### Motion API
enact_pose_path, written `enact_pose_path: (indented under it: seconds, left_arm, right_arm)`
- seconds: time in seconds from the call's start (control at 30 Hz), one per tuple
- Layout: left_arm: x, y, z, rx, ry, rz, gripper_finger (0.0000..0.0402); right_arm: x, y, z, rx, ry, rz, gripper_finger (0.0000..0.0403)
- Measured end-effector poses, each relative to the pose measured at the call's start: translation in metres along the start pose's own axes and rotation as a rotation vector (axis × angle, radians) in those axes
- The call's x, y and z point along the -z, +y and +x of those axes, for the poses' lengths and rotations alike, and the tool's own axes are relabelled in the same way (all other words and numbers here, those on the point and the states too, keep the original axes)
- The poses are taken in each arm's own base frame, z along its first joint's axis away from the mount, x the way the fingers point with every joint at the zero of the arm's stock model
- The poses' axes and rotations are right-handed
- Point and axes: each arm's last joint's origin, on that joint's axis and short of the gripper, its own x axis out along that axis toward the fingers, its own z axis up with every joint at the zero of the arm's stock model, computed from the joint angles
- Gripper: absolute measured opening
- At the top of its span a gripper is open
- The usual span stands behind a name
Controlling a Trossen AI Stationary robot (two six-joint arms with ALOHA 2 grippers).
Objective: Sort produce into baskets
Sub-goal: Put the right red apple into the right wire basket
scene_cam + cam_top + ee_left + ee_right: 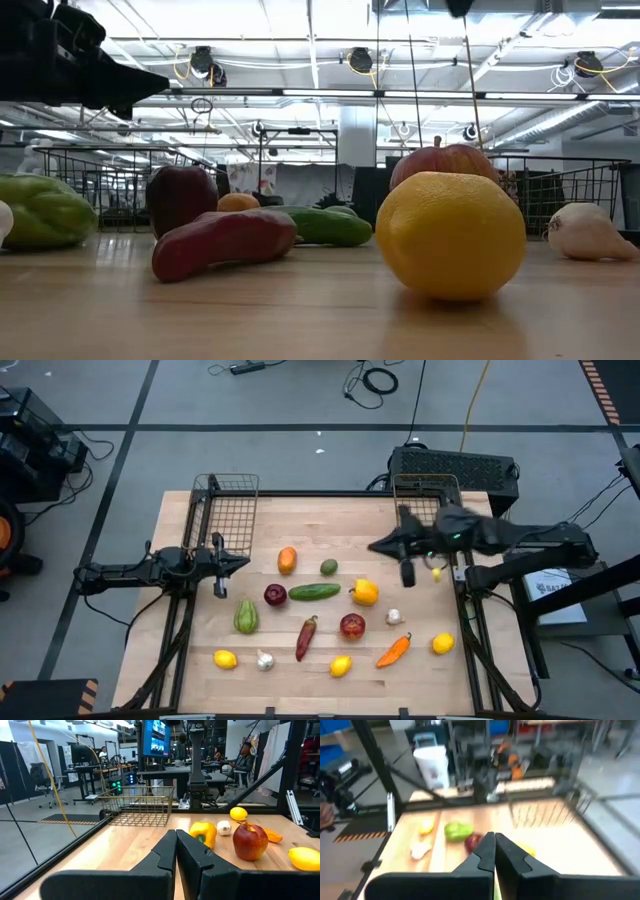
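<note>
Wooden table (320, 660) carrying loose produce, two wire baskets at the far edge: left basket (226, 512) at the far left corner, right basket (425, 500) at the far right corner, both showing no produce inside. Black box (455, 468) sitting just beyond the right basket, off the table; cables trailing over the grey floor farther back. Far row, left to right: orange pepper (287, 560), avocado (328, 568). Middle row: squash (246, 616), dark apple (275, 595), cucumber (314, 592) lying lengthwise, yellow pepper (365, 592), garlic (394, 616). Near row: lemon (225, 658), second garlic (265, 659), chilli (306, 637) lying slanted, red apple (352, 625), second lemon (341, 666), orange chilli pepper (394, 650), third lemon (442, 644). All pieces lying apart from one another on bare wood, none blocking a basket mouth. Left gripper (243, 563) waiting at the table's left edge, beside the left basket's near end, arm lying level and pointing right toward the orange pepper, fingers pressed together on nothing. Right gripper (373, 547) reaching left from the right side, arm crossing the near end of the right basket, tip hanging over bare wood far of the yellow pepper; fingers clenched and empty. People sitting at desks in the room beyond, seen from the left wrist.
</note>
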Motion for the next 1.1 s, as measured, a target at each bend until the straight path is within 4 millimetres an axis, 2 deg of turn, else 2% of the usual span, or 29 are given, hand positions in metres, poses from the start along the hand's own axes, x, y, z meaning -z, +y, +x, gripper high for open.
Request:
enact_pose_path:
  seconds: [0.17, 0.33, 0.4, 0.53, 0.67, 0.77, 0.87, 1.0, 1.1]
  left_arm:
    - [0.0, 0.001, 0.0, -0.038, 0.004, -0.001, 0.0016]
    - [0.0, 0.002, 0.0, -0.052, 0.008, -0.04, 0.0016]
    - [-0.003, 0.002, 0.0, -0.072, 0.012, -0.073, 0.0016]
    - [-0.022, 0.004, -0.001, -0.086, -0.021, -0.082, 0.0016]
    - [-0.055, 0.006, -0.001, -0.1, -0.039, -0.086, 0.0016]
    - [-0.085, 0.009, 0.0, -0.12, 0.04, -0.067, 0.0016]
    - [-0.123, 0.01, 0.006, -0.115, 0.111, -0.044, 0.0016]
    - [-0.164, 0.008, 0.024, -0.049, 0.222, -0.016, 0.0016]
    - [-0.183, 0.002, 0.043, 0.008, 0.268, -0.018, 0.0016]
  right_arm:
    - [0.042, 0.013, 0.035, -0.04, 0.158, -0.011, 0.0]
    - [0.076, 0.025, 0.054, -0.009, 0.261, -0.011, 0.0]
    - [0.085, 0.029, 0.058, 0.006, 0.287, -0.018, 0.0]
    - [0.092, 0.036, 0.064, -0.006, 0.317, -0.013, 0.0]
    - [0.096, 0.041, 0.062, 0.007, 0.335, -0.002, 0.0]
    - [0.097, 0.044, 0.061, 0.027, 0.336, -0.002, 0.0]
    - [0.098, 0.047, 0.061, 0.028, 0.332, -0.005, 0.0]
    - [0.098, 0.049, 0.06, 0.04, 0.324, -0.013, 0.0]
    - [0.098, 0.05, 0.06, 0.04, 0.322, -0.016, 0.0]
